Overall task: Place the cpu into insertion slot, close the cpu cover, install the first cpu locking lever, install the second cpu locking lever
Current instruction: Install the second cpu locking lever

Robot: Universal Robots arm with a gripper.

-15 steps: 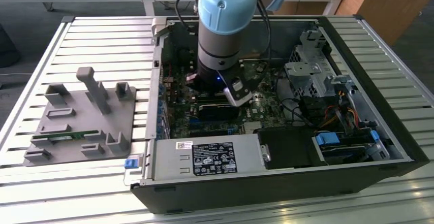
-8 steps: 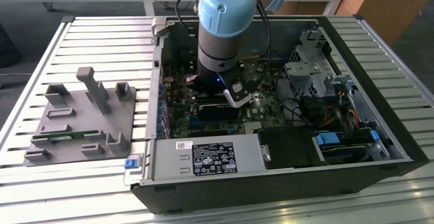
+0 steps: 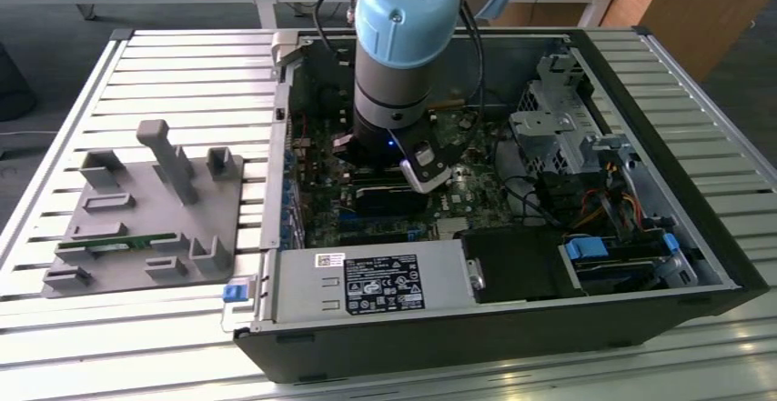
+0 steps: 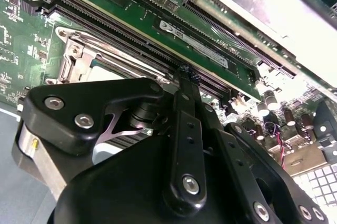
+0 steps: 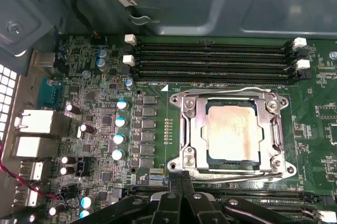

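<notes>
In the first wrist view the cpu (image 5: 234, 132) lies flat in the insertion slot (image 5: 185, 153), its silver top showing through the cut-out. The cpu cover (image 5: 192, 129) is down over it. Thin wire levers run along two opposite sides of the socket, one (image 5: 226, 91) by the memory slots and one (image 5: 237, 170) on the gripper's side. My gripper (image 5: 179, 177) is shut, its two black fingers pressed together at the socket's corner, right beside the nearer lever's end. The second wrist view shows the fingertips (image 4: 185, 74) at the edge of the cover (image 4: 73, 50).
The arm (image 3: 395, 65) reaches down into an open computer case (image 3: 680, 192) on a slatted table. Long black memory slots (image 5: 210, 55) and upright capacitors (image 5: 120, 121) flank the socket. A grey fixture plate (image 3: 140, 210) lies at the exterior view's left. A power supply (image 3: 377, 283) sits in front.
</notes>
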